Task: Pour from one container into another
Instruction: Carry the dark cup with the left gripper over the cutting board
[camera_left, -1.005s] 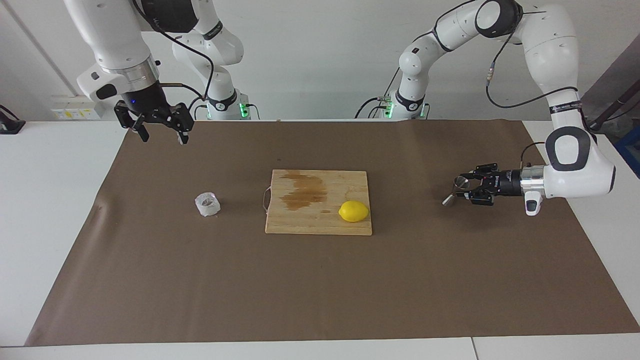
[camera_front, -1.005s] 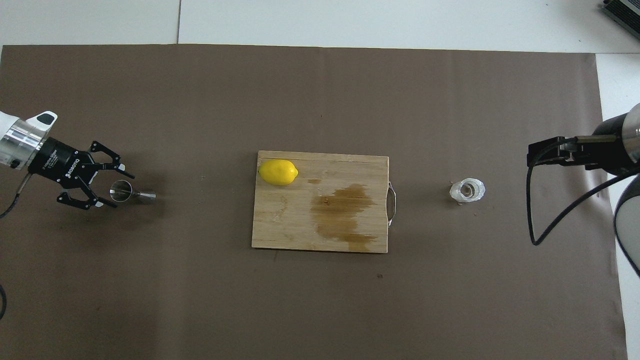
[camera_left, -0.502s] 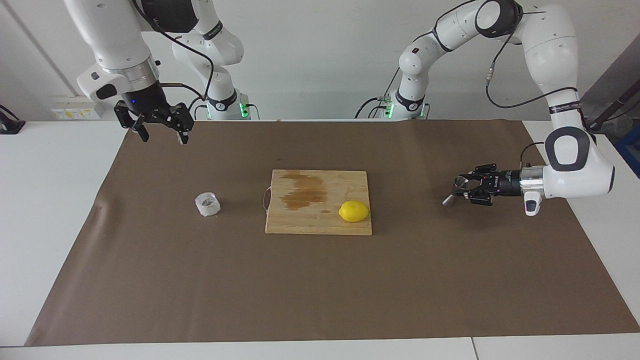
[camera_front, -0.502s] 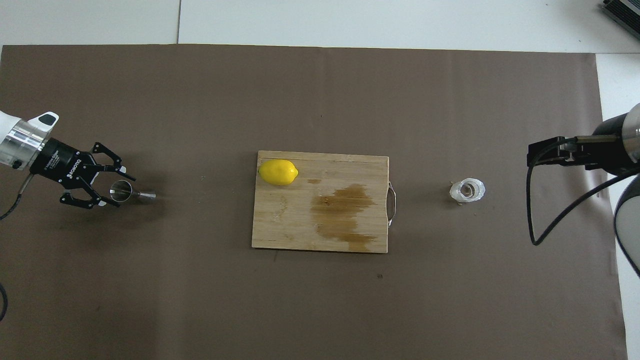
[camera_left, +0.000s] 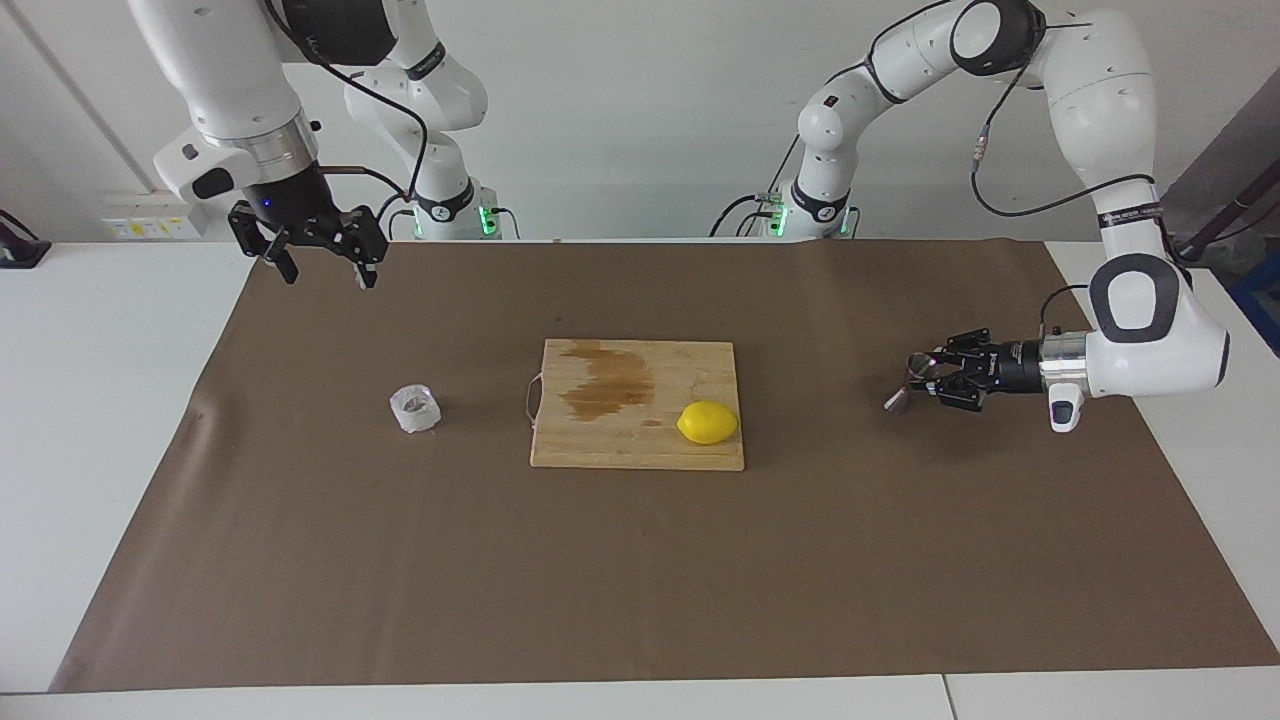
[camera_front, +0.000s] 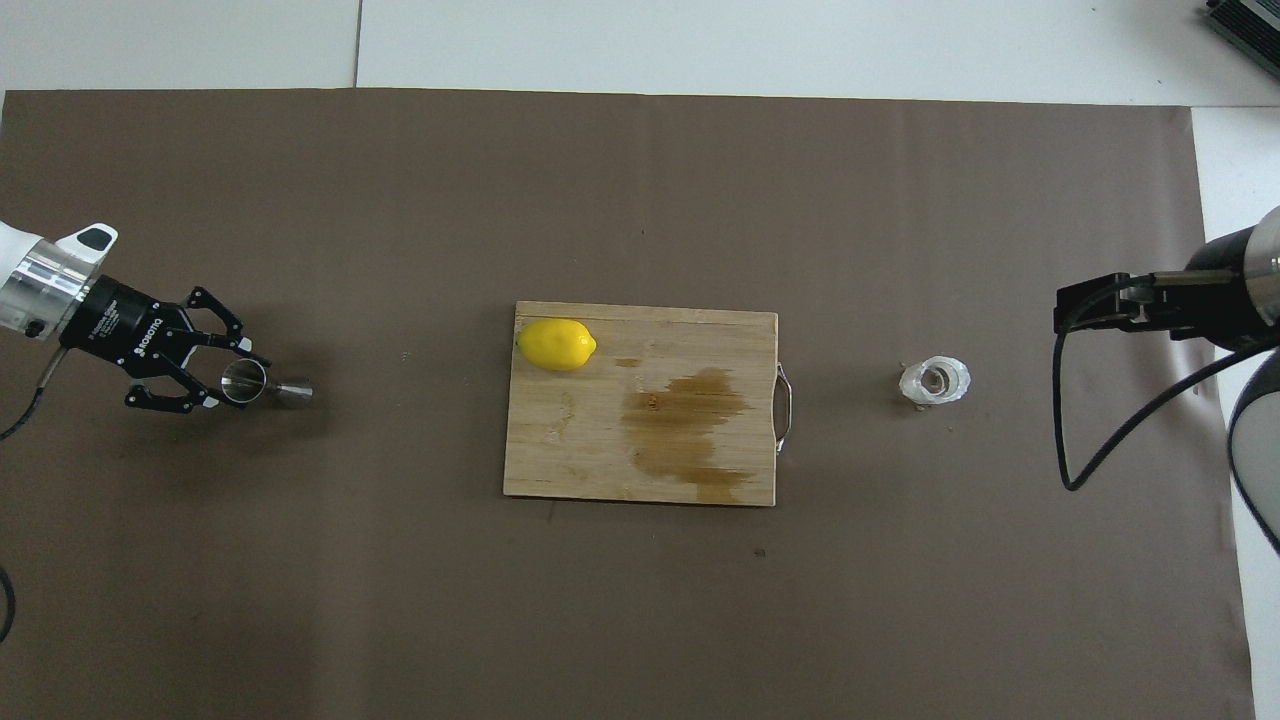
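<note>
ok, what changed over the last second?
Left end effector closed on the jigger, which stands upright on the paper. Right end effector stayed open, waiting in the air; cup, lemon and board unmoved.

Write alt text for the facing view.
The left tool is shut on an upright steel jigger at the left arm's end of a brown mat. A lemon sits on a stained cutting board mid-table, beside a clear cup; the right tool waits open, raised.
</note>
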